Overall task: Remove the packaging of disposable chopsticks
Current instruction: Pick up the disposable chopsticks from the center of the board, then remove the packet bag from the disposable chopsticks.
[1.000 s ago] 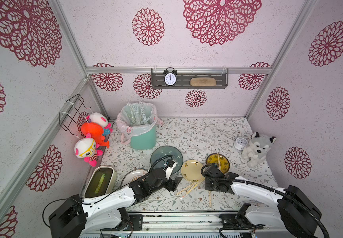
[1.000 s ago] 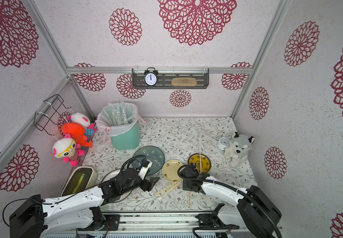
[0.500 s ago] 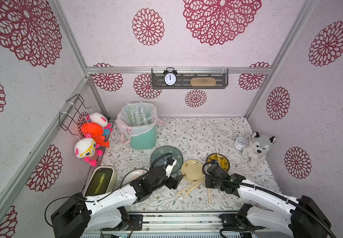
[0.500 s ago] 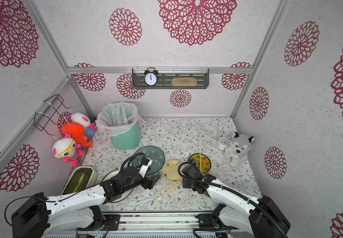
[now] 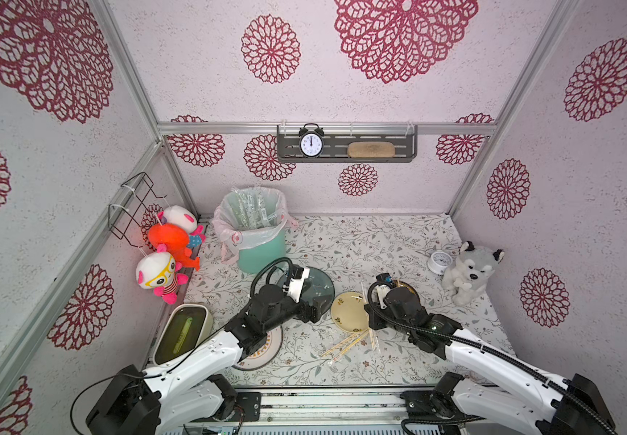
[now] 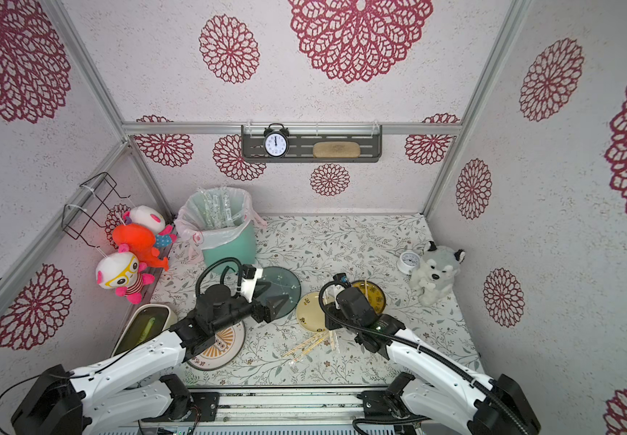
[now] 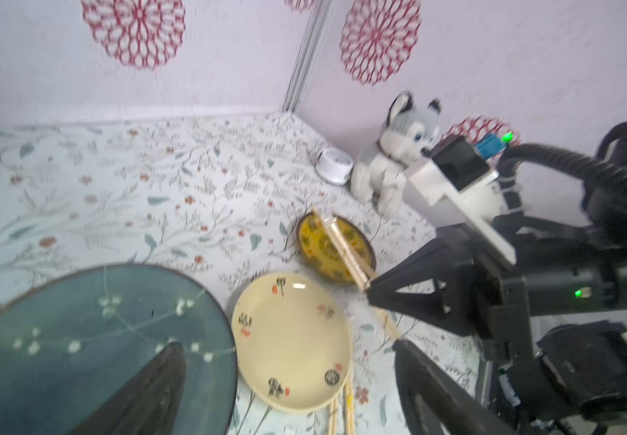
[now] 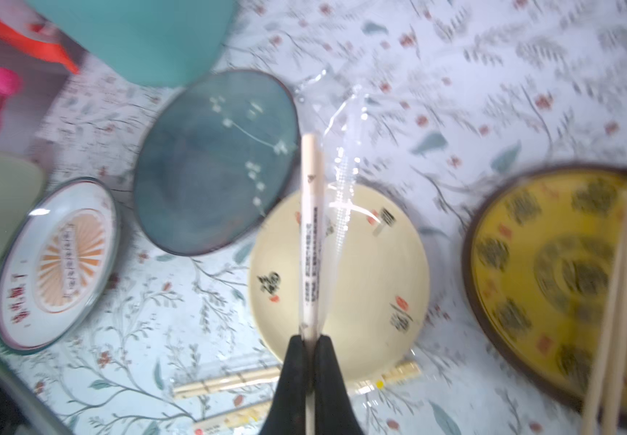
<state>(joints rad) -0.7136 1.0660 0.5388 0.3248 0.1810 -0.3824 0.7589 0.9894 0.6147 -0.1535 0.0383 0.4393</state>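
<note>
Sleeve point(image 8: 342, 177) label point(image 8: 311, 256) txt illegible

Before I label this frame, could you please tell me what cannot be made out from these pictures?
Label print on the held sleeve: right wrist view, motion blur.
Lower end of the held chopsticks: right wrist view, behind the right gripper.
Number of loose chopsticks: top views, too small, overlapping.
Sleeves in the bin: top views, too small to count.

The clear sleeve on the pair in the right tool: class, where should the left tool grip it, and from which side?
Grip the sleeve's loose end beyond the chopsticks' free tip; the right tool pinches them near the middle. The open left tool, over the blue plate, should likely come from that side.
</note>
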